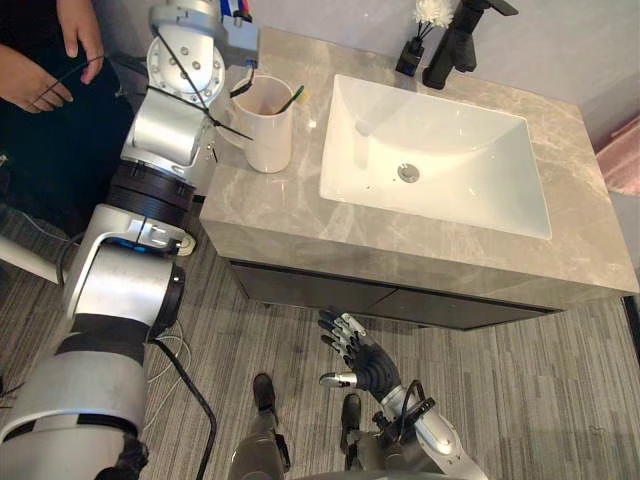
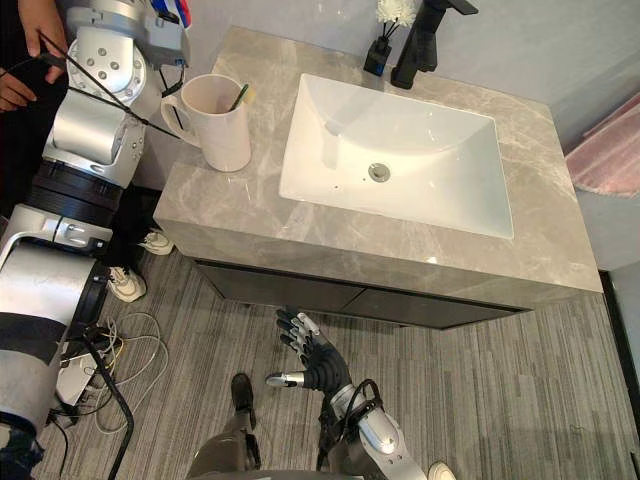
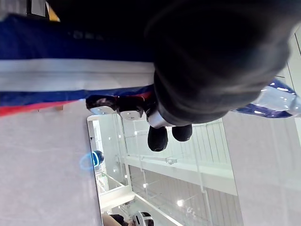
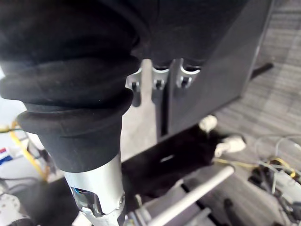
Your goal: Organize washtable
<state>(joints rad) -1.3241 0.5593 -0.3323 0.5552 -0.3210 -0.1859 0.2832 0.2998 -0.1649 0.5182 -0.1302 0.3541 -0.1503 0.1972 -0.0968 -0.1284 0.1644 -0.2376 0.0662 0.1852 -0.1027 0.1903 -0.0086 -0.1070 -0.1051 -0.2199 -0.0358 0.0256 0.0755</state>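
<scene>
While its fingers curl round a glossy tube [image 3: 47, 80] striped blue, white and red, the left hand [image 3: 216, 61] hangs near a white cylindrical mug [image 1: 268, 125] on the grey marbled counter [image 1: 270, 215]. The right hand [image 1: 362, 358], fingers loosely spread, sits below the counter's front edge.

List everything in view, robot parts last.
countertop: one, grey marble, on dark cabinet
sink: one, white, in countertop
faucet: one, black, behind sink
bottle: one, black, white tuft, beside faucet
cup: one, white, countertop's left end
toothbrush: one, green-tipped, in cup
cloth: one, pink, right edge
person: one, dark clothes, upper left
tube: one, blue-white-red, held beside cup
left hand: one, curled round tube
right hand: one, open, low before cabinet
</scene>
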